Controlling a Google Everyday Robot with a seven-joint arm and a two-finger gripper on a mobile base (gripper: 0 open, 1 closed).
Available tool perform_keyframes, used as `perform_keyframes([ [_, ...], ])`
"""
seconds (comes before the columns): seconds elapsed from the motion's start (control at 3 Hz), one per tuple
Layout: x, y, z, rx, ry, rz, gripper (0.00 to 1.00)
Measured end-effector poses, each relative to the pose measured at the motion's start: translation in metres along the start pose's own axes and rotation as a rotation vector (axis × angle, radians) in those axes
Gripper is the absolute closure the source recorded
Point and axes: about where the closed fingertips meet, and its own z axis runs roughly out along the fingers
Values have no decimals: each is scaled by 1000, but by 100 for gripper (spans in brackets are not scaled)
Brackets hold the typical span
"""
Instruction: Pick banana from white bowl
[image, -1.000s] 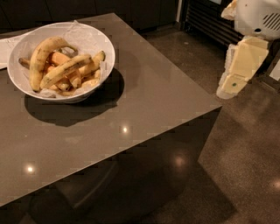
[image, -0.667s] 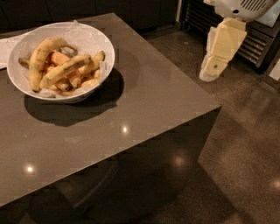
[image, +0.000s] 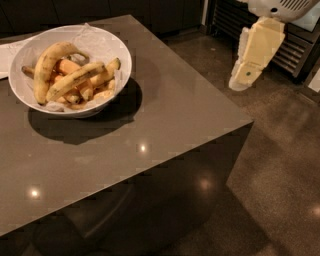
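Note:
The white bowl (image: 119, 50), lined with crinkled white paper, stands at the far left of the dark table (image: 170, 115). The banana (image: 75, 79), yellow with dark speckles, lies across the middle of the bowl on top of the others. A bigger hooked banana (image: 46, 65) curves along the bowl's left side, and short orange-toned ones (image: 67, 66) lie beneath. My gripper (image: 242, 80), cream-coloured, hangs at the upper right. It points down over the floor, beyond the table's right edge and far from the bowl. It holds nothing that I can see.
A white sheet (image: 6, 56) lies at the table's left edge behind the bowl. The table's near right corner (image: 250, 121) drops to a dark polished floor (image: 280, 175). A dark slatted appliance (image: 300, 47) stands behind the gripper.
My gripper has moved left and slightly up, from the right edge of the view toward the table. The bowl and bananas have not moved.

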Motion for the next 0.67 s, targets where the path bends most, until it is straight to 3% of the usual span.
perform_keyframes([
  [0.67, -35, -11, -20, 38, -82, -108, 0],
])
